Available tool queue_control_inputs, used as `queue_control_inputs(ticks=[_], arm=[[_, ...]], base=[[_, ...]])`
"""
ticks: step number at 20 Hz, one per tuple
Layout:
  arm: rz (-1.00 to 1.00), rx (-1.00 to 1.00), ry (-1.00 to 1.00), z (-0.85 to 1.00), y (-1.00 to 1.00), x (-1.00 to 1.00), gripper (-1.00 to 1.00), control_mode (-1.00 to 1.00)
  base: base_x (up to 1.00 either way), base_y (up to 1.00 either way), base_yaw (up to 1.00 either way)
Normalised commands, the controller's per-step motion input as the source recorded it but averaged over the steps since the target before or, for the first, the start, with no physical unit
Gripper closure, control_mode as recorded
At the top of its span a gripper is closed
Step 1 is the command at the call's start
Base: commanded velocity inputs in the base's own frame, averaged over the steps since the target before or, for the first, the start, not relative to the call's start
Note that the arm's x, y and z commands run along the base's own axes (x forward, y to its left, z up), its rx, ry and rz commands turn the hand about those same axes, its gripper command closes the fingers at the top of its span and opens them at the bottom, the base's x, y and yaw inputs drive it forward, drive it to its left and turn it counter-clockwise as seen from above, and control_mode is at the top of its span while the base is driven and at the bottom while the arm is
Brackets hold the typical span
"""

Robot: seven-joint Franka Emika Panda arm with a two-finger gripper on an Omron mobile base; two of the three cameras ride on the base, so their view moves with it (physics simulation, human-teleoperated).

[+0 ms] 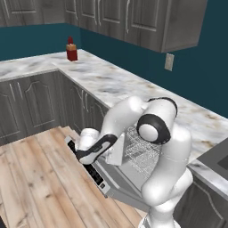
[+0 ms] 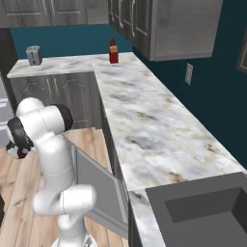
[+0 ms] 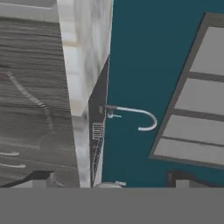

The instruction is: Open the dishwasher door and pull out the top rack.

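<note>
The dishwasher door [image 1: 116, 180] hangs open, top rack [image 1: 141, 150] inside; pincer [image 3: 109, 181] spread wide.

Hidden behind the arm

The arm [image 1: 156, 147] covers much of the rack [image 1: 140, 151] and part of the door [image 1: 113, 180]; the sink [image 2: 207, 207] is cut off at the picture's edge.

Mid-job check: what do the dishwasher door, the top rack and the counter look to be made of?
Dishwasher door: smooth light-grey panel, likely brushed metal, with a black control strip.
Top rack: thin grey wire mesh, probably coated steel.
Counter: pale veined slab, looks like polished marble, though it may be laminate.
</note>
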Motion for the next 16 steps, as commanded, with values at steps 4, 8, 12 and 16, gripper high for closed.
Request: queue_control_inputs(ticks=[4,8,12,16], arm=[[0.3,0.06,-0.07,0.01,-0.29,0.0,-1.0,-1.0],[0.27,0.1,-0.02,0.0,-0.02,0.0,-1.0,-1.0],[0.24,0.15,0.0,-0.03,0.0,0.05,-1.0,-1.0],[0.22,0.16,-0.01,-0.09,-0.03,0.1,-1.0,-1.0]], base=[[0.0,0.0,0.0],[0.0,0.0,0.0],[0.0,0.0,0.0],[0.0,0.0,0.0]])
